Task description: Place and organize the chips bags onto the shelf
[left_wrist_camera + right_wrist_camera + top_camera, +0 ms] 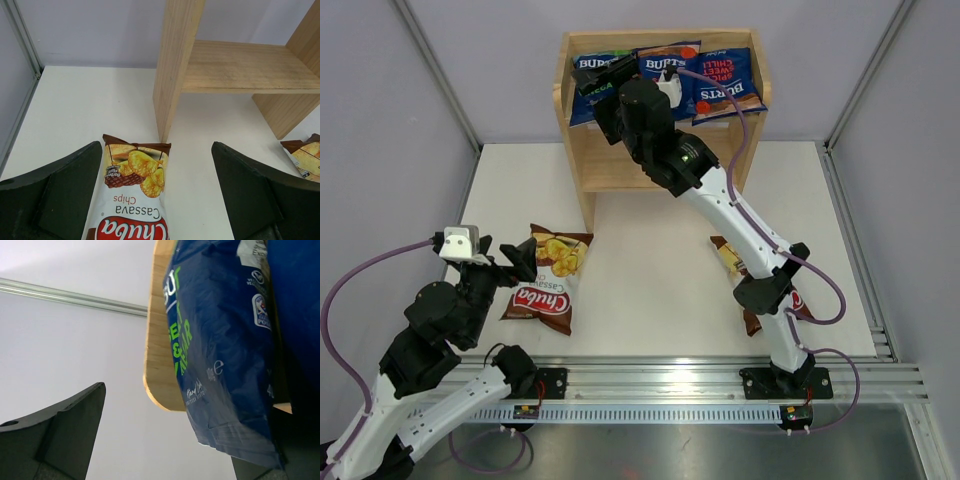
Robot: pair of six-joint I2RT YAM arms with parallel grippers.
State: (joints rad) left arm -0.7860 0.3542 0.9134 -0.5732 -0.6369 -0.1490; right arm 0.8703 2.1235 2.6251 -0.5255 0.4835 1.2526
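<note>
Three dark blue Burts chips bags lean on the top tier of the wooden shelf (620, 172): a green-lettered one (584, 66) at the left, one in the middle (672, 60) and a red-labelled one (726, 82) at the right. My right gripper (607, 78) is open at the green-lettered bag (220, 355), which rests against its right finger beside the shelf side panel (160, 365). A brown-and-white Chuba bag (548, 282) lies flat on the table. My left gripper (525, 262) hovers open over that bag (132, 190), nothing held. A second Chuba bag (731, 257) lies partly under the right arm.
The shelf's lower tier (240, 65) is bare wood, and its left side panel (172, 70) stands just beyond the near Chuba bag. The other Chuba bag (306, 156) shows at the right edge. Grey walls and metal frame posts (440, 75) enclose the white table (650, 300).
</note>
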